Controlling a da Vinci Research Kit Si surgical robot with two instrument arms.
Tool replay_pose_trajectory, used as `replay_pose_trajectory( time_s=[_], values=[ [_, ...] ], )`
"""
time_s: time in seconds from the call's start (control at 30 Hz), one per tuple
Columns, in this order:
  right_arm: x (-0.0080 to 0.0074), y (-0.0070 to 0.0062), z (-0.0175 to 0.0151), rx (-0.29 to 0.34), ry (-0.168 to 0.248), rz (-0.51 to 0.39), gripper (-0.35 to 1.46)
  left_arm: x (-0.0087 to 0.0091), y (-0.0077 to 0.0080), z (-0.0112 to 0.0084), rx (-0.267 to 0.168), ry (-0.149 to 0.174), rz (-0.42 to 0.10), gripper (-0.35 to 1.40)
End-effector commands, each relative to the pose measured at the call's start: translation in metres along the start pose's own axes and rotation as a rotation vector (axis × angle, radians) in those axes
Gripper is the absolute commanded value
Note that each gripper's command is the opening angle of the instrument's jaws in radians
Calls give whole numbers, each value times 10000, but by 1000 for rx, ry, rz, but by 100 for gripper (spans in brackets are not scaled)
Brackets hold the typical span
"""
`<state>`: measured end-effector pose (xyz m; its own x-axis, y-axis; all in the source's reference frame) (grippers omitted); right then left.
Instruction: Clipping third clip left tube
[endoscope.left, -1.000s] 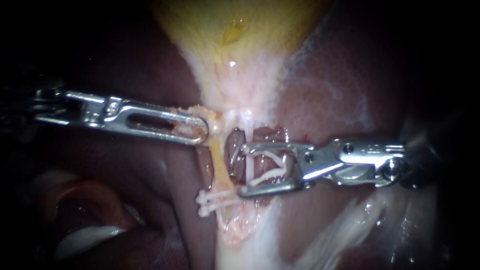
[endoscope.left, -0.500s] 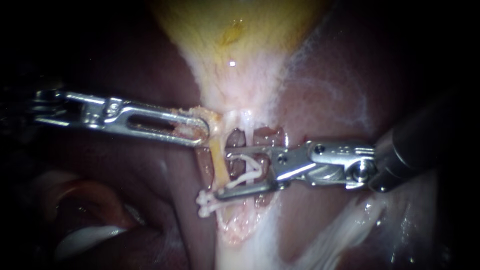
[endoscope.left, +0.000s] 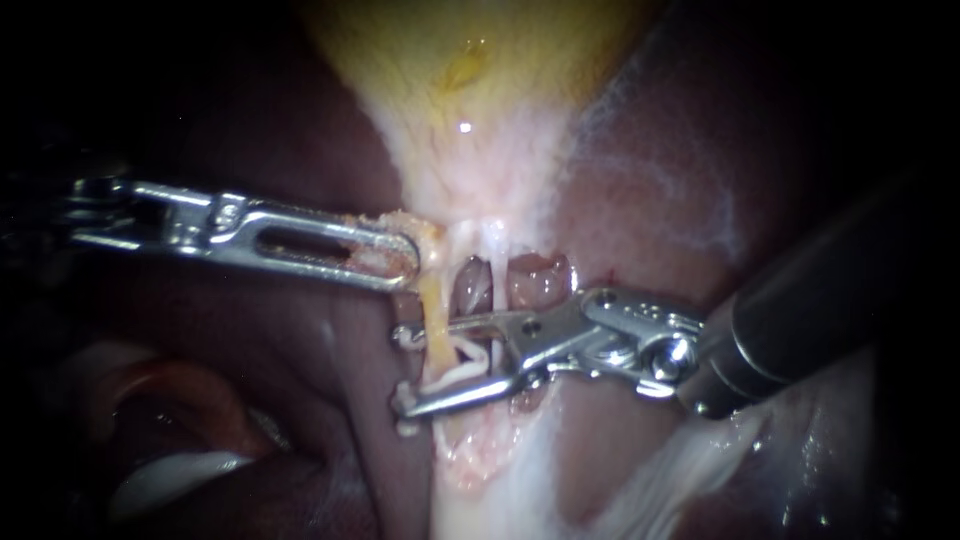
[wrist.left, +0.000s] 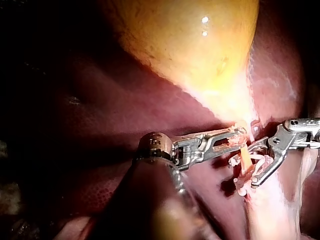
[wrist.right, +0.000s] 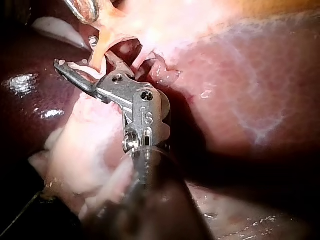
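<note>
left tube (endoscope.left: 430, 305): thin yellow strand, taut, bare along its middle
gallbladder (endoscope.left: 470, 80): yellow, at the tube's upper end, narrowing down into it
liver (endoscope.left: 660, 190): dark red, on both sides of the tube
left instrument (endoscope.left: 405, 258): slotted jaws, tip just beside the tube's upper end, on the side away from the right instrument
left jaws: closed together, pinching pale tissue (endoscope.left: 385, 258) where the tube meets the gallbladder
right instrument (endoscope.left: 402, 370): comes across to the tube from the side opposite the left instrument, jaw tips reaching just past the tube
right jaws: wide apart, one crossing the tube higher up and one lower, tube in the gap and not squeezed
white clip (endoscope.left: 465, 360): unclosed, seated inside the right jaws, a leg against each jaw, its mouth around the tube
placed clips (endoscope.left: 404, 428): white, across the tube just below the lower right jaw, partly hidden by it, count unclear
shafts: the left one is near level, the right one slopes up and away from the tube
</note>
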<state>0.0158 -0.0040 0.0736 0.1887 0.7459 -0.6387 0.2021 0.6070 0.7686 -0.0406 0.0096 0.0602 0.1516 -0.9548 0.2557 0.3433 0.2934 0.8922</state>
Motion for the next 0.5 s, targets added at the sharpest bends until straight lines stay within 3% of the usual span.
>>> replay_pose_trajectory(
  time_s=[0.03, 0.27, 0.5],
  values=[
    [1, 2, 0, 0, 6, 6, 47, 0, 0, 0, 1, 0, 0, -35],
    [14, 14, -10, 3, 47, 22, 46, -1, 2, 0, 1, 0, 0, -35],
    [25, 14, -15, 11, 68, 32, 45, -2, 6, 0, 2, 1, 1, -35]
  ],
)
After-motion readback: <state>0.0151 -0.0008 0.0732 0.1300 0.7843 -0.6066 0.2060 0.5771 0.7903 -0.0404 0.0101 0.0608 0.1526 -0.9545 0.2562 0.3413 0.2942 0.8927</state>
